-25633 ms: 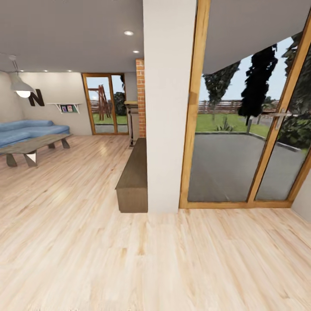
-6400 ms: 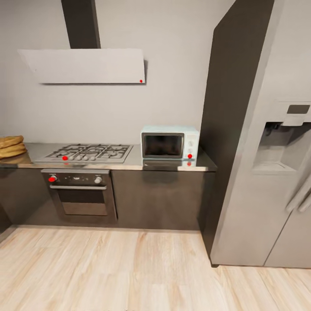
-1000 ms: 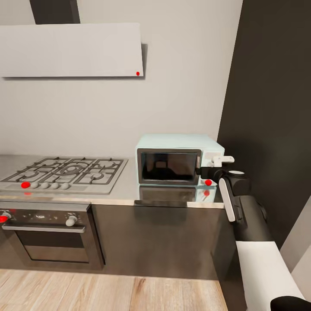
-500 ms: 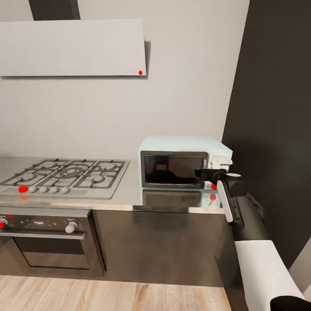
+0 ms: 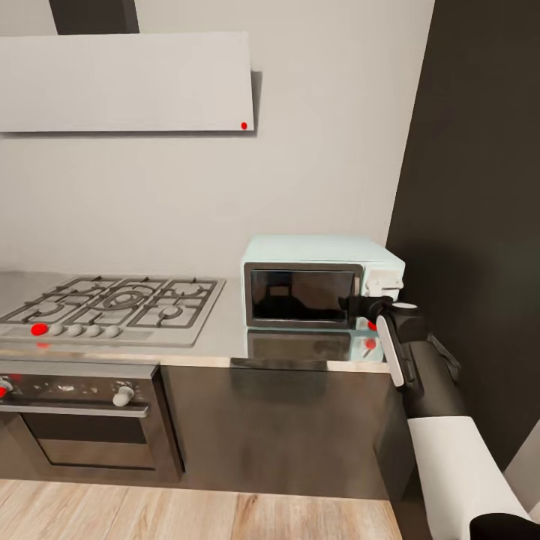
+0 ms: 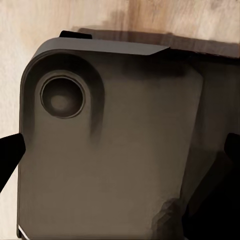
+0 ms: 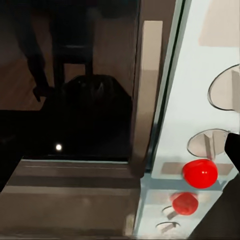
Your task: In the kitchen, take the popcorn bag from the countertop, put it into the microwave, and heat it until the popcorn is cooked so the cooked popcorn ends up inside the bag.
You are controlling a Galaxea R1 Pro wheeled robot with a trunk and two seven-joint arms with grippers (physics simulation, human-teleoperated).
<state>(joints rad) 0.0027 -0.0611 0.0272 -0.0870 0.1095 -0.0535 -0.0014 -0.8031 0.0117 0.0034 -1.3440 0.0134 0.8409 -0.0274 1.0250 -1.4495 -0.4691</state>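
Note:
The pale mint-blue microwave [image 5: 319, 289] stands on the grey countertop [image 5: 217, 343] with its dark glass door shut. My right gripper [image 5: 358, 304] hovers just in front of the door's right edge, beside the knobs and the red light dot. In the right wrist view, the silver door frame [image 7: 149, 95], a knob [image 7: 212, 145] and the red dot [image 7: 199, 172] are very close, and one dark fingertip [image 7: 234, 149] sits at the picture's edge; the gripper looks open and holds nothing. My left gripper [image 6: 120, 157] is open above the robot's dark base. The popcorn bag is out of view.
A gas hob [image 5: 112, 304] lies on the worktop left of the microwave, with an oven [image 5: 75, 412] under it and a range hood [image 5: 124, 82] above. A tall dark panel [image 5: 480, 187] rises right beside the microwave. Wooden floor [image 5: 187, 514] runs below.
The head view shifted slightly, so the microwave sits a little further right. My right gripper came closer to the microwave's front right edge and has barely moved in the last half second.

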